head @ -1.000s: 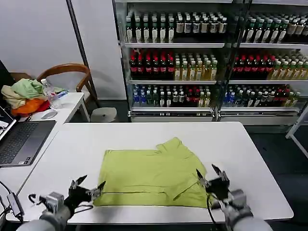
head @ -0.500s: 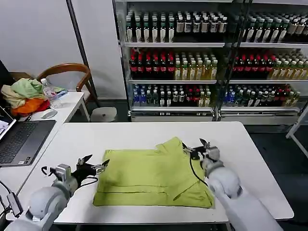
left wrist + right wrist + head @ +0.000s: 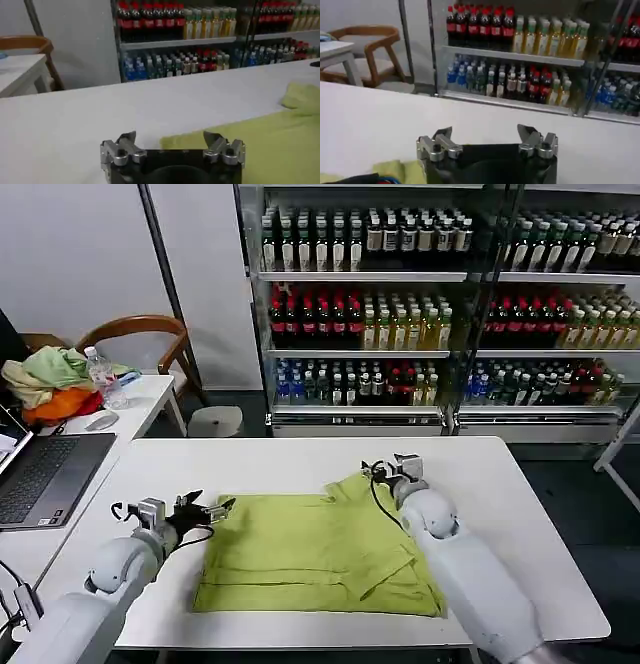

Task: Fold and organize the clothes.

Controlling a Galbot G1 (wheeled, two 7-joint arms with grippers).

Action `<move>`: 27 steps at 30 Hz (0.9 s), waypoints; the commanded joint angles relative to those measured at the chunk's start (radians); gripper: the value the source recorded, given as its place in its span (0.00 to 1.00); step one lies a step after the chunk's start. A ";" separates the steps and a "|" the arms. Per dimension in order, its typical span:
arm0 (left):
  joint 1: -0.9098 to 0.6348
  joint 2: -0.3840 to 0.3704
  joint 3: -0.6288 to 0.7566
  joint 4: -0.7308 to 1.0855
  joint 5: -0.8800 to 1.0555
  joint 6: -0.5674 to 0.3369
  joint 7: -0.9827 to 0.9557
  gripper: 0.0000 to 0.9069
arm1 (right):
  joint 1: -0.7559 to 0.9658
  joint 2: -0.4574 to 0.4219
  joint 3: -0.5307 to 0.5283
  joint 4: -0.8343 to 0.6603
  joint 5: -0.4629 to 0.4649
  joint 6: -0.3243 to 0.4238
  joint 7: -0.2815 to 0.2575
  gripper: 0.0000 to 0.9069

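- So, one lime T-shirt (image 3: 318,552) lies on the table (image 3: 520,514).
- Both my pincers released: left gripper (image 3: 208,509) at its far-left corner, right gripper (image 3: 383,472) at its far-right sleeve.

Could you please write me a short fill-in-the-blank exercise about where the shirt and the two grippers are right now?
1. The shirt lies on the white ____.
2. The left gripper sits at the shirt's far-left corner with its jaws ____.
3. The right gripper is over the shirt's far ____ corner, jaws open.
4. The shirt's colour is yellow-____.

Missing words: table; open; right; green
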 commanded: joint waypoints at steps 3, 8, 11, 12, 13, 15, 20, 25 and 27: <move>-0.083 -0.012 0.051 0.132 0.004 -0.007 0.013 1.00 | 0.055 0.054 -0.014 -0.149 -0.020 0.029 -0.046 1.00; -0.079 -0.016 0.050 0.138 0.004 -0.007 0.017 1.00 | 0.055 0.066 -0.018 -0.167 -0.021 0.025 -0.045 1.00; -0.077 -0.015 0.048 0.137 0.007 -0.002 0.018 1.00 | 0.057 0.071 -0.023 -0.173 -0.021 0.016 -0.046 1.00; -0.076 -0.015 0.048 0.137 0.007 -0.002 0.018 1.00 | 0.057 0.072 -0.022 -0.173 -0.019 0.013 -0.047 1.00; -0.076 -0.014 0.047 0.137 0.006 -0.001 0.018 1.00 | 0.057 0.074 -0.021 -0.173 -0.017 0.012 -0.050 1.00; -0.075 -0.012 0.045 0.135 0.006 0.001 0.021 1.00 | 0.058 0.077 -0.019 -0.171 -0.010 0.006 -0.052 0.90; -0.056 -0.009 0.032 0.114 0.003 0.021 0.043 0.07 | 0.047 0.071 -0.019 -0.153 0.034 -0.001 -0.051 0.00; -0.055 -0.013 0.031 0.114 0.001 0.018 0.048 0.06 | 0.039 0.067 -0.023 -0.137 0.041 -0.006 -0.050 0.00; -0.054 -0.016 0.032 0.112 0.001 0.017 0.053 0.06 | 0.038 0.069 -0.023 -0.138 0.039 -0.006 -0.050 0.00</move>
